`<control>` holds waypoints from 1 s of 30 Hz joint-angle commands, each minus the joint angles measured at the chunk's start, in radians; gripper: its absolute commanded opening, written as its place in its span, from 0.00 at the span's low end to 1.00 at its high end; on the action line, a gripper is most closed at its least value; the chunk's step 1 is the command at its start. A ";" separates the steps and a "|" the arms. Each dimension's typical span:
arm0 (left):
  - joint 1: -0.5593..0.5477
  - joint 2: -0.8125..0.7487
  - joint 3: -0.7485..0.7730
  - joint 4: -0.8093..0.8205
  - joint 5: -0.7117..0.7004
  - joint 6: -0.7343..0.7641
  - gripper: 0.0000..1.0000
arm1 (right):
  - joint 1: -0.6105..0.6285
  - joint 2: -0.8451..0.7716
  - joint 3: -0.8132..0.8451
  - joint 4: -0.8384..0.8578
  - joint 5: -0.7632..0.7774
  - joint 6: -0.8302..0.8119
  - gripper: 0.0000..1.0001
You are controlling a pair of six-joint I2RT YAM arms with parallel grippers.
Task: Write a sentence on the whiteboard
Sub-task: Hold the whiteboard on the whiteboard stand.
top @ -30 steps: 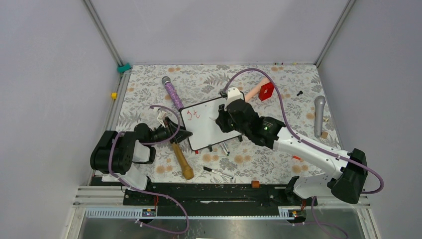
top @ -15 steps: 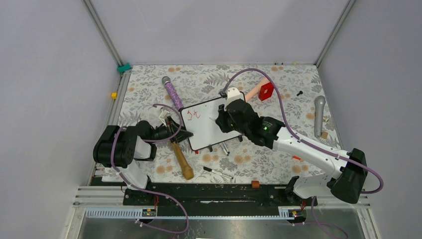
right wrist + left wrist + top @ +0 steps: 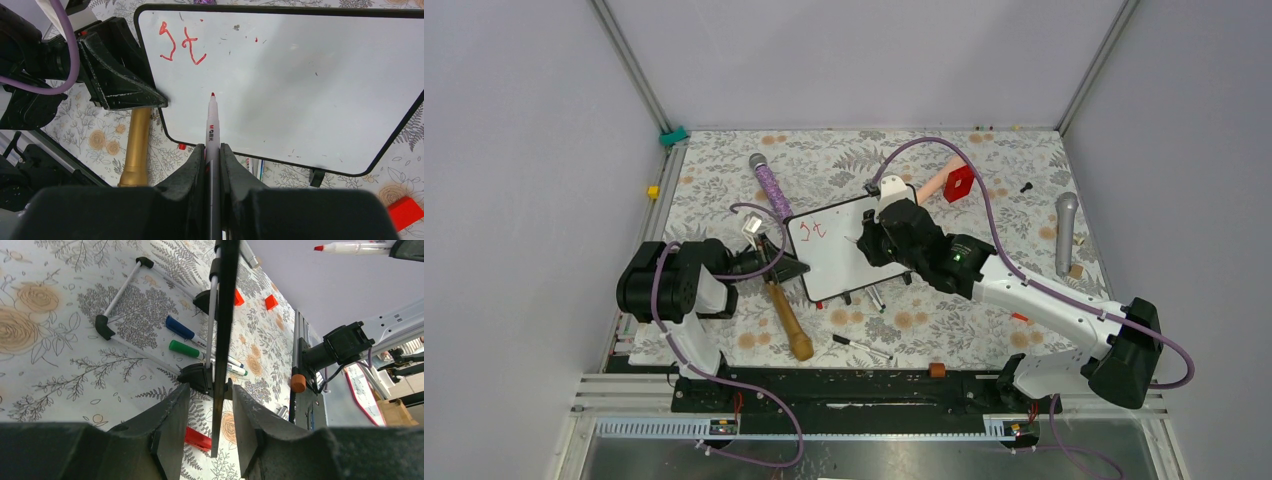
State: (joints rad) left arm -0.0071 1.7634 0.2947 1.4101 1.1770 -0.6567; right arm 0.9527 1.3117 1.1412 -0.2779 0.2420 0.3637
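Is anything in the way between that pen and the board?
Nothing visible. The marker in the right gripper points at bare whiteboard below the red letters; the left gripper straddles its left edge, aside.

The top view looks down from high above, far off. Close in, the left wrist view meets the whiteboard (image 3: 223, 315) edge-on — the right wrist view faces its front; all three share it.

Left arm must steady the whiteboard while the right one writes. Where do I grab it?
Grip the whiteboard by its thin left frame edge, coming in level from the left, one finger above, one below. Its feet lift that edge off the cloth, and the red marker works farther right.
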 commanded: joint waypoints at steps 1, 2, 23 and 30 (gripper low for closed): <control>0.006 0.044 0.016 0.062 0.018 -0.020 0.37 | 0.000 0.012 0.036 0.035 0.002 0.000 0.00; 0.006 0.051 0.018 0.062 0.019 -0.022 0.37 | 0.000 0.019 0.041 0.032 -0.001 0.001 0.00; -0.011 -0.015 -0.006 0.063 0.048 0.065 0.31 | 0.022 0.072 0.080 0.007 0.031 -0.006 0.00; -0.015 -0.022 -0.008 0.062 0.050 0.074 0.14 | 0.045 0.112 0.123 -0.016 0.082 0.001 0.00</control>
State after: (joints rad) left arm -0.0181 1.7660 0.2928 1.4086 1.2003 -0.6201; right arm 0.9741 1.4086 1.2095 -0.2985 0.2733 0.3630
